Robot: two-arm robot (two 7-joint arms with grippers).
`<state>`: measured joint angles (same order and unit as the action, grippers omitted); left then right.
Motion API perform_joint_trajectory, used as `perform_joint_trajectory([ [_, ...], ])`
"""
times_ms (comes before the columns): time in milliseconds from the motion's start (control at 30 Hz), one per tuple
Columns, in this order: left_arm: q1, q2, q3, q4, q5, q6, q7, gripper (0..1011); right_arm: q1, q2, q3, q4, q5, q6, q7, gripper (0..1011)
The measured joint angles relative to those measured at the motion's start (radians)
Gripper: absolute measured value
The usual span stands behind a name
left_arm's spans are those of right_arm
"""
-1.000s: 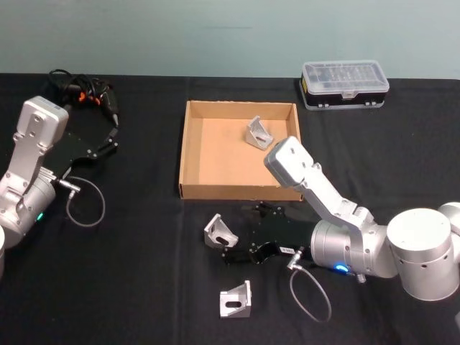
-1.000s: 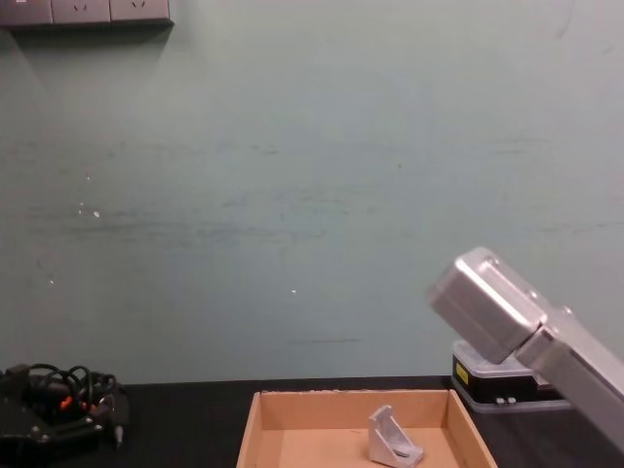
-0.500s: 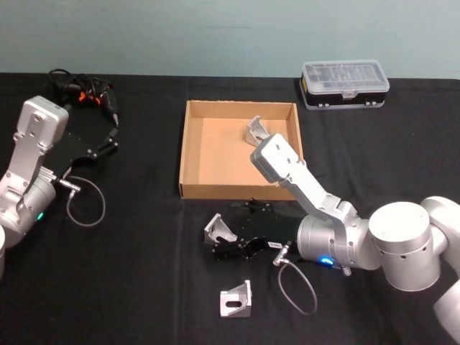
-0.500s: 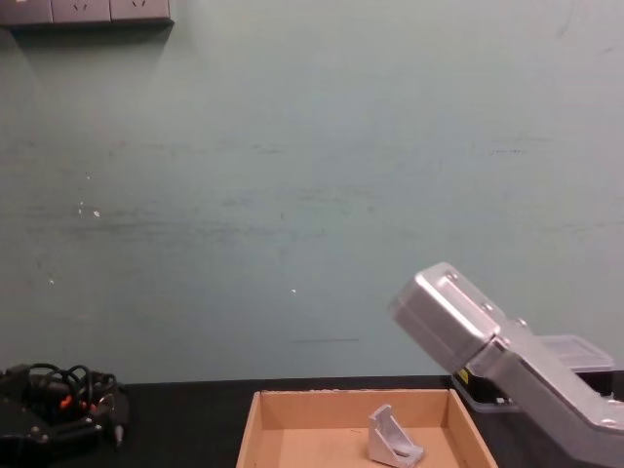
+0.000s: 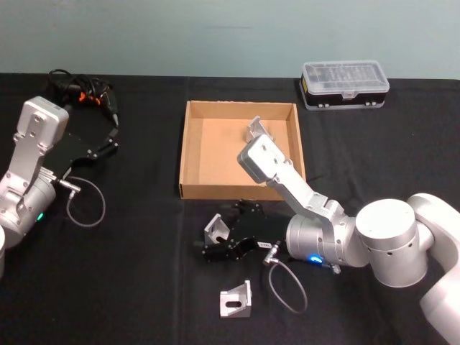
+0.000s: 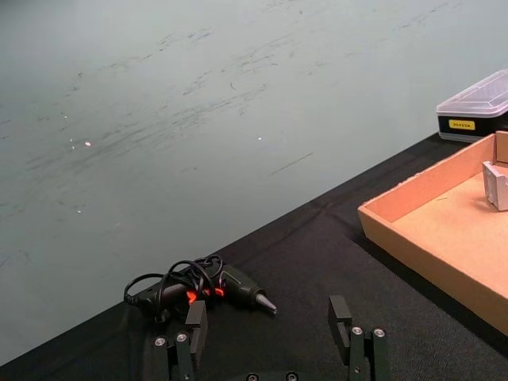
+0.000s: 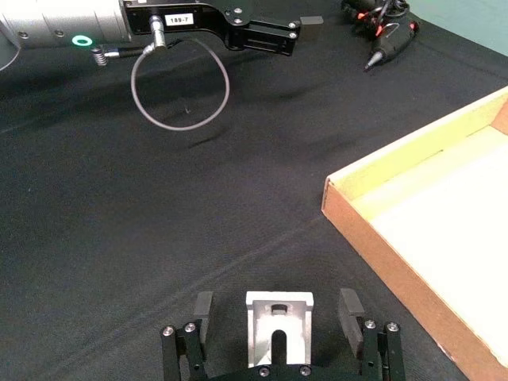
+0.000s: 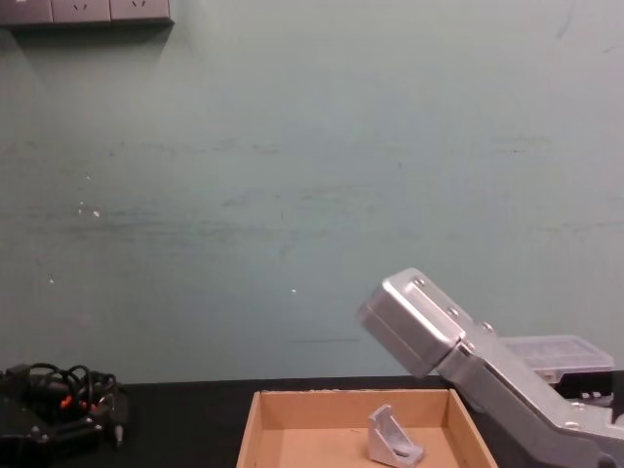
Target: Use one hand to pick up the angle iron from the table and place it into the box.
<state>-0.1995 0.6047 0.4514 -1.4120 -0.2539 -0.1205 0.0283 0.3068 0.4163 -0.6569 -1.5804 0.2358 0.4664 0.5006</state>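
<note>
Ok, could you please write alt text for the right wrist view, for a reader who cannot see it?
The right gripper, open, has a finger on each side of a silver angle iron lying on the black table, not touching it. A tan cardboard box sits close by, and the left gripper rests farther off.

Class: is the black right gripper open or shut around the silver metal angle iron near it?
Open: the black right gripper straddles the silver metal angle iron, its fingers apart from it, black tabletop showing in both gaps.
</note>
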Motion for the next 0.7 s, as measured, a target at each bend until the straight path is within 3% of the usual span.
perform_joint_trajectory([
  [200,0.0,0.0,0.0,0.0,0.0,0.0,0.0,1000,0.006,-0.007,-0.004,0.008,-0.005,0.008,0.007,997],
  [300,0.0,0.0,0.0,0.0,0.0,0.0,0.0,1000,0.009,-0.009,-0.006,0.012,-0.007,0.011,0.011,947],
  [700,0.0,0.0,0.0,0.0,0.0,0.0,0.0,1000,0.011,-0.011,-0.007,0.015,-0.017,0.019,0.015,606],
])
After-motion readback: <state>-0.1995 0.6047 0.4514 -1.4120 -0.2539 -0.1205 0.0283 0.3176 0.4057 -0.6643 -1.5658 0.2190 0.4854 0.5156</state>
